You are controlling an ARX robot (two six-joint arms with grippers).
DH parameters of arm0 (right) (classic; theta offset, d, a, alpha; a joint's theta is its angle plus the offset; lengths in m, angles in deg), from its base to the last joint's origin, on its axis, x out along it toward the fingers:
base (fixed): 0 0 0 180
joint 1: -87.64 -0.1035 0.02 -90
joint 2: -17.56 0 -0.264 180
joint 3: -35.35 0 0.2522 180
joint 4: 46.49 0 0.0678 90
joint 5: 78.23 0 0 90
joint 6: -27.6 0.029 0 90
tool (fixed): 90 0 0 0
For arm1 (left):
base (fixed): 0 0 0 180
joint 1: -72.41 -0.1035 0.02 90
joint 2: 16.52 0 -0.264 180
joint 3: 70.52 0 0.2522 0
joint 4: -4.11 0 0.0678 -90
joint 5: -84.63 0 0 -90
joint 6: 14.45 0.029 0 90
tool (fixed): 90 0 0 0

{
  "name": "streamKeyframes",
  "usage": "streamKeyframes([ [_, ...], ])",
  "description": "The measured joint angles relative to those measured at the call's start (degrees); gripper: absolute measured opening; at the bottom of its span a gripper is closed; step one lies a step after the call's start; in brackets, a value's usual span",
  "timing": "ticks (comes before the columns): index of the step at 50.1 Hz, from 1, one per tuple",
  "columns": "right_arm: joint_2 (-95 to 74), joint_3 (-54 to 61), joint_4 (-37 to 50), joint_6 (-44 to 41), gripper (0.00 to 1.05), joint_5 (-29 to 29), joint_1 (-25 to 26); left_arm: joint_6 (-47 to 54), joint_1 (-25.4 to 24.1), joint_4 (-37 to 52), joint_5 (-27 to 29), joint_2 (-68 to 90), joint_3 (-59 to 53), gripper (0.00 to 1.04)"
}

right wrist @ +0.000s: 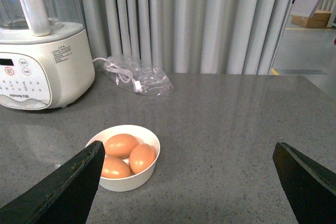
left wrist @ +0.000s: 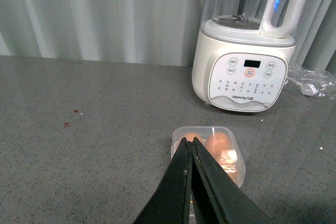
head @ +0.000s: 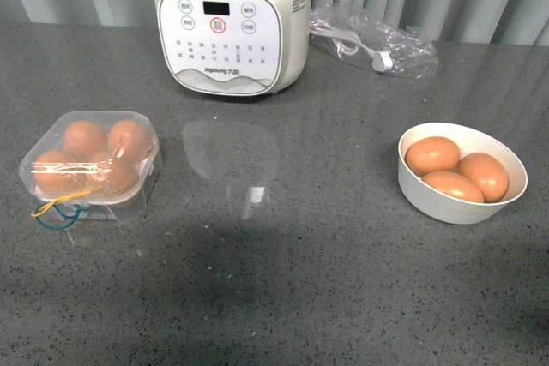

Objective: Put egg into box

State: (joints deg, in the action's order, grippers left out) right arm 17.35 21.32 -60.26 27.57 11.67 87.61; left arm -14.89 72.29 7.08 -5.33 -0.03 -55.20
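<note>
The clear box point(head: 129, 203) sits at the left of the counter with four orange-brown eggs point(head: 84, 137) in it. Its clear lid looks down over them, and yellow and blue bands point(head: 58, 210) hang at its near edge. Three more eggs point(head: 432, 154) lie in a white bowl point(head: 446, 209) at the right. Neither gripper shows in the front view. My left gripper point(left wrist: 190, 141) is shut and empty, above and just short of the box point(left wrist: 202, 129). My right gripper point(right wrist: 189, 150) is wide open and empty, with the bowl point(right wrist: 128, 183) of eggs point(right wrist: 122, 145) beside its left finger point(right wrist: 68, 182).
A large white blender point(head: 230, 23) with buttons stands at the back centre. A clear plastic bag point(head: 373, 40) holding a white cable lies to its right. Grey curtains hang behind the counter. Two small red specks point(left wrist: 72, 118) mark the counter.
</note>
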Motion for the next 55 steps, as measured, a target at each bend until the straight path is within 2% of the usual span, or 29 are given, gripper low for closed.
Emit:
streamKeyframes([
  [22, 0.0, 0.0, 0.0, 0.0, 0.97, 0.0, 0.0, 0.0, 0.02, -6.88, 0.0, -6.84, 0.0, 0.04],
  [27, -0.02, 0.0, 0.0, 0.0, 0.97, 0.0, 0.0, 0.02, 0.02, -15.5, 0.0, -13.46, 0.02, 0.04],
  [41, -0.02, 0.0, 0.0, 0.0, 0.97, 0.0, 0.0, 0.02, 0.02, -16.7, 0.0, -16.26, 0.02, 0.04],
  [55, -0.02, 0.0, 0.0, 0.0, 0.97, 0.0, 0.0, 0.0, 0.02, -16.7, 0.0, -16.26, 0.02, 0.43],
])
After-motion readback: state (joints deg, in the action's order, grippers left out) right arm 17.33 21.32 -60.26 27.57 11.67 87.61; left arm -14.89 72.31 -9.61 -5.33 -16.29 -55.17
